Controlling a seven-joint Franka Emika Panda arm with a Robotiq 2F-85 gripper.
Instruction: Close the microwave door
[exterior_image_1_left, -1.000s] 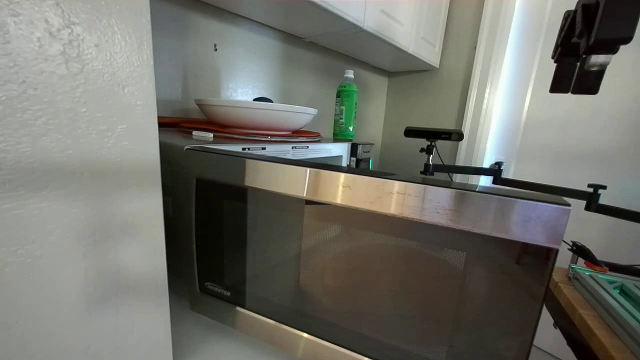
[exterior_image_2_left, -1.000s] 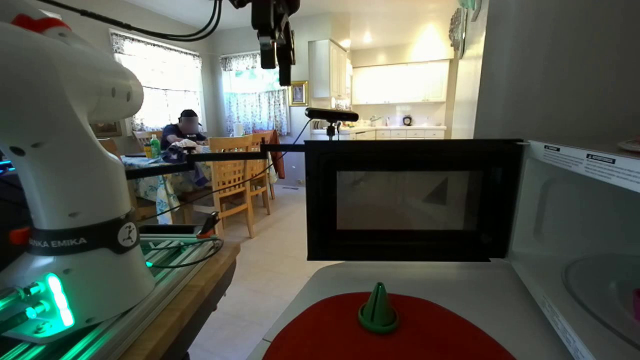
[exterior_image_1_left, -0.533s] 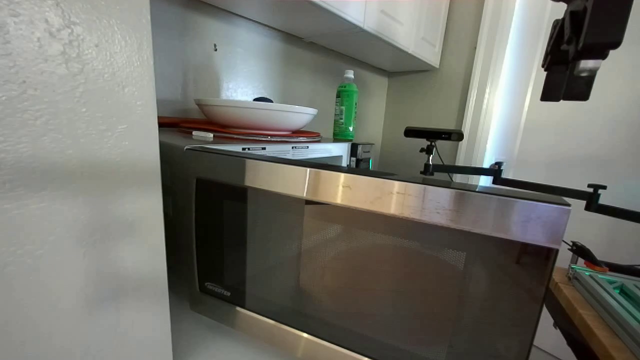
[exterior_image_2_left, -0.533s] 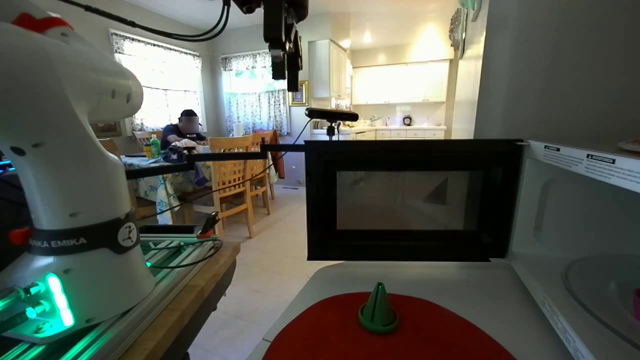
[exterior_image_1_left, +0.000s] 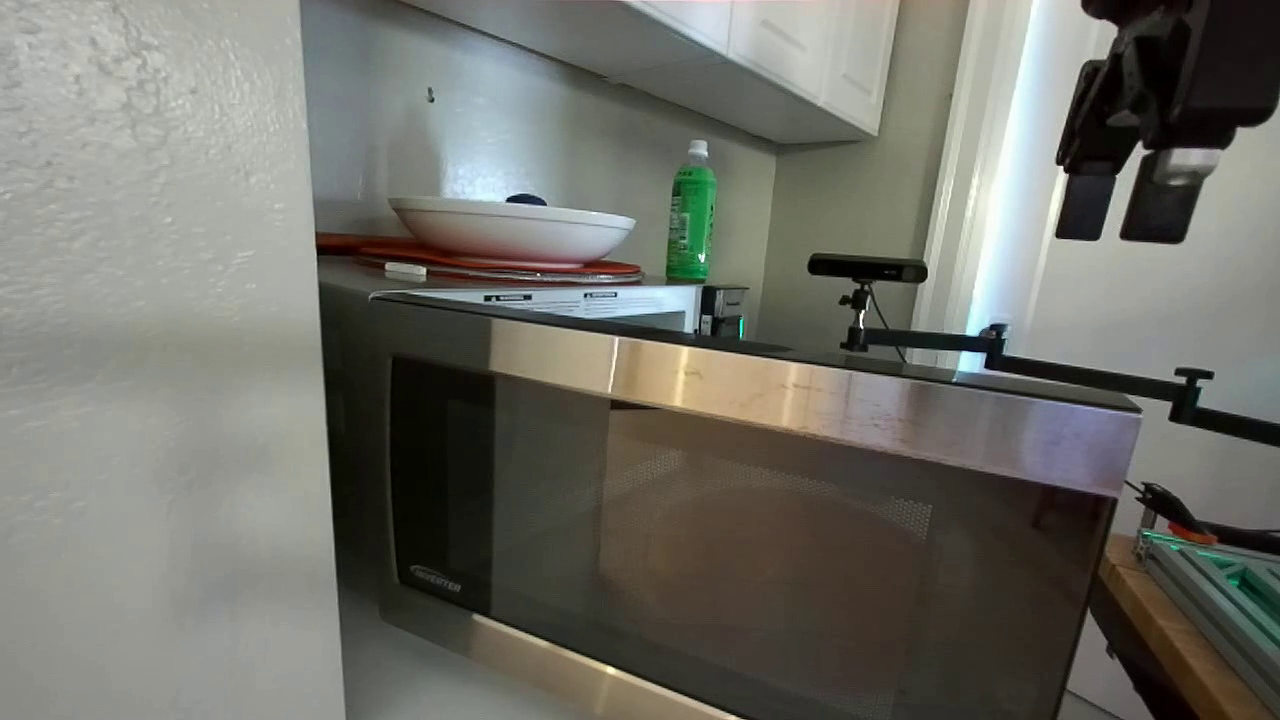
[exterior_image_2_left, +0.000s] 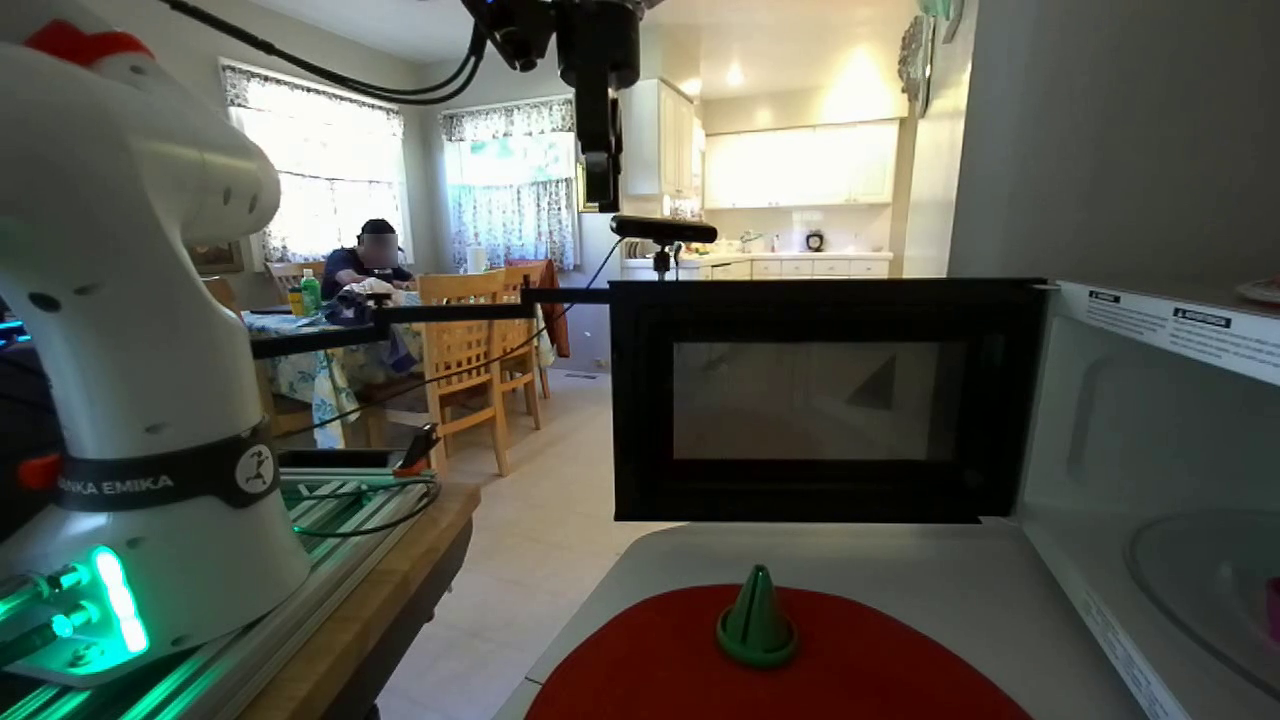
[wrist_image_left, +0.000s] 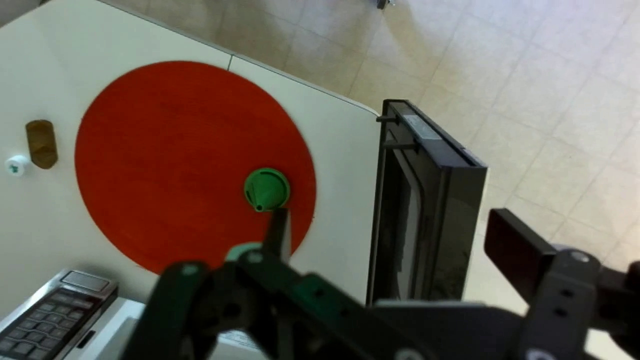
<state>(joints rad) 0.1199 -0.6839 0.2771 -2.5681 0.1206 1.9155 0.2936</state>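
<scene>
Tool: gripper (exterior_image_1_left: 1122, 215) aimed down, jaws parted around nothing | Target: microwave door (wrist_image_left: 430, 212) beneath the tool and apart from it, swung out from the microwave (exterior_image_2_left: 1140, 440) | Why: jaws spread probably to straddle the door's free edge and push it home

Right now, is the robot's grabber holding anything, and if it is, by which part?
Nothing is held. The gripper is open, its jaws spread with nothing gripped between them; the microwave door is lower down, apart from it.
</scene>
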